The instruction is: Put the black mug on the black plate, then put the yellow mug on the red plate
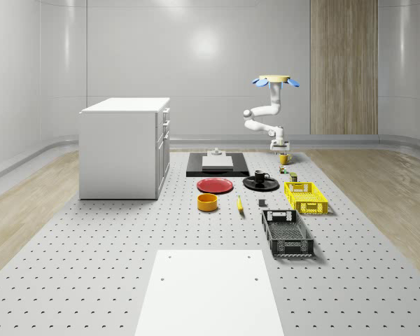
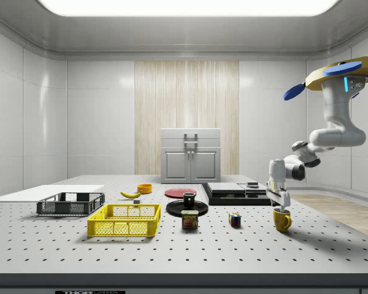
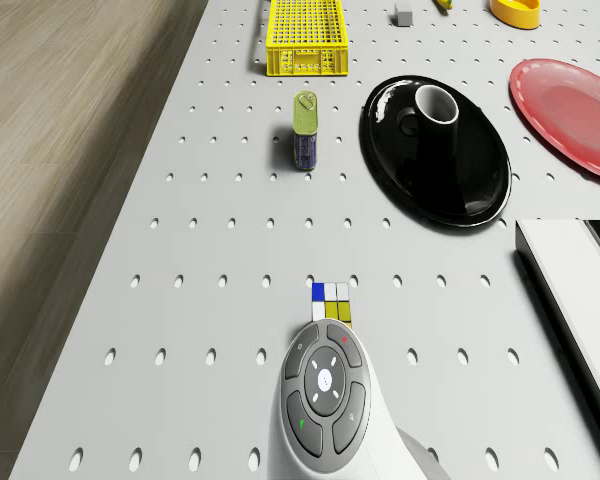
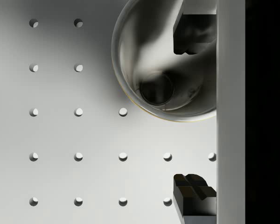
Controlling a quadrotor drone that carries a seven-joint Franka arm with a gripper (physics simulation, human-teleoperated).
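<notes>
The yellow mug [image 1: 283, 159] [image 2: 282, 219] stands upright on the table near the black platform. My gripper [image 2: 279, 201] [image 1: 278, 148] hangs just above it, open. In the wrist view one fingertip [image 4: 193, 32] is over the mug's [image 4: 163, 60] opening and the other is outside it, so the rim lies between them. The black mug [image 1: 261, 176] [image 3: 435, 105] stands on the black plate [image 1: 273, 185] [image 3: 480, 190]. The red plate [image 1: 215, 185] [image 3: 570, 110] beside it holds nothing. The drone [image 1: 274, 80] [image 2: 340, 70] hovers above the table's far side, arm reaching down.
A spam can [image 3: 306, 128] and a colour cube [image 3: 332, 303] stand near the mug. A yellow basket [image 1: 305, 197], black basket [image 1: 287, 232], yellow bowl [image 1: 207, 202] and banana [image 1: 239, 204] lie nearer the front. The black platform [image 1: 217, 171] and white cabinet [image 1: 124, 147] stand at the back.
</notes>
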